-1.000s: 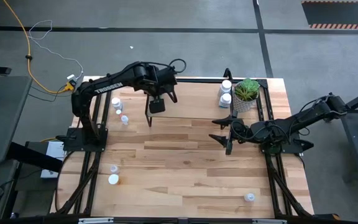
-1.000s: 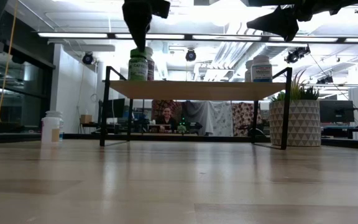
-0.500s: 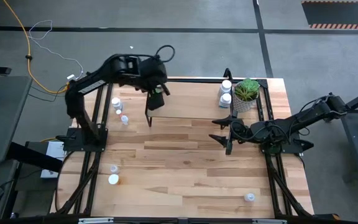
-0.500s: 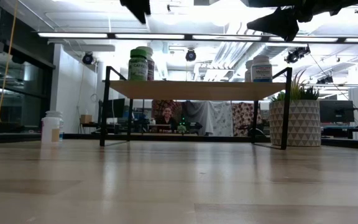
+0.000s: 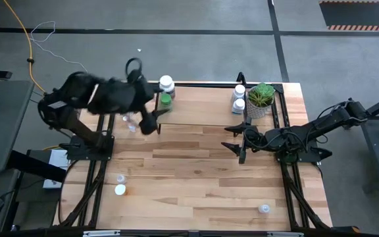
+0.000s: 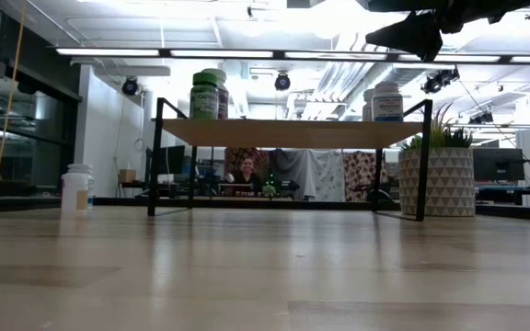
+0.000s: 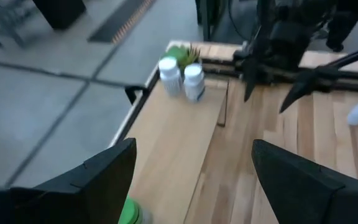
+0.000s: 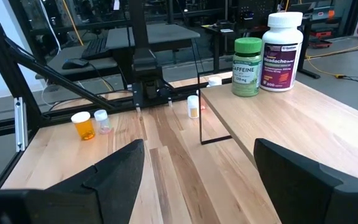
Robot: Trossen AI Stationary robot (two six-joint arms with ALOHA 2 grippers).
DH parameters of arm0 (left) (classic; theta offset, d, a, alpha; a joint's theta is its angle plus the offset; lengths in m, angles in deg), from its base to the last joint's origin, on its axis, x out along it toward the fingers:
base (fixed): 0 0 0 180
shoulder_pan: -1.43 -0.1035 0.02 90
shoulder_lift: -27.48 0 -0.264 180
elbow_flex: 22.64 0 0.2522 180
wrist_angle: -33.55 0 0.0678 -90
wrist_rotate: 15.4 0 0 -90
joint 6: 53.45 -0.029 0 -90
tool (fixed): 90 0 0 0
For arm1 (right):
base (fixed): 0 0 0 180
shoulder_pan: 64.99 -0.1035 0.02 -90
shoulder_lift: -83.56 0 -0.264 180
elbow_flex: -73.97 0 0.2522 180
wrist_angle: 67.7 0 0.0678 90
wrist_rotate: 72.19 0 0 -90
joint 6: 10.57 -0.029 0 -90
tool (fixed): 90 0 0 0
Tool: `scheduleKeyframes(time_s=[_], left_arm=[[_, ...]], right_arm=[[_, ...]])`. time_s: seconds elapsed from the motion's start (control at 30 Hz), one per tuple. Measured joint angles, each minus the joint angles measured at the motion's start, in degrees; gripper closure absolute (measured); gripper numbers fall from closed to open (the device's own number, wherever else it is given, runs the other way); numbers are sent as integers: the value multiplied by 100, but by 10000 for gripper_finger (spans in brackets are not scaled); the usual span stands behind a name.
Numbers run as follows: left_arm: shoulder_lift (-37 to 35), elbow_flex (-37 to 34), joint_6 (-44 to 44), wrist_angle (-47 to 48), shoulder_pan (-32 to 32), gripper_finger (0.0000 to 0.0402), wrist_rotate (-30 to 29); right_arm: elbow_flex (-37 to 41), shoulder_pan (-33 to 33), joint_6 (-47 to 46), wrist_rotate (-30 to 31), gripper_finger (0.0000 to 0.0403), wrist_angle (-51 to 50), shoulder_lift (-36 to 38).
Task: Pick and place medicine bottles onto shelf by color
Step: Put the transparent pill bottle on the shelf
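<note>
The shelf [image 5: 202, 105] stands at the far side of the table. On its left end stand a green-capped bottle [image 5: 166, 100] and a white-capped one [image 5: 166, 83]. Two white bottles [image 5: 239, 97] stand on its right end. My left gripper [image 5: 153, 118] hangs open and empty, high off the shelf's left end. In its wrist view it [image 7: 192, 146] looks along the board. My right gripper [image 5: 227, 136] waits open, above the table in front of the shelf's right part. Loose bottles stand on the table at the left [image 5: 131, 125], near left [image 5: 120, 190] and near right [image 5: 263, 209].
A potted plant [image 5: 262, 99] stands by the shelf's right end. In the right wrist view an orange bottle [image 8: 82, 124] and small clear ones [image 8: 101, 121] stand near the left arm's base. There is bare wood [image 5: 196, 178] in the table's middle.
My left gripper has risen from just above the green-capped bottle and drawn back toward the table's left edge. It has tipped from pointing down to nearer level. The green-capped bottle stays standing on the shelf's left end.
</note>
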Motion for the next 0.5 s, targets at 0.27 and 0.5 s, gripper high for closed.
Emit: scheduleKeyframes(time_s=[0.27,0.5], left_arm=[[-375,-1038,279,-272,1294,92,-1857],[-1646,-3545,416,-1908,1365,92,-2049]], right_arm=[[0,0,-17,-1,109,2,0],[0,0,-17,-2,109,50,0]])
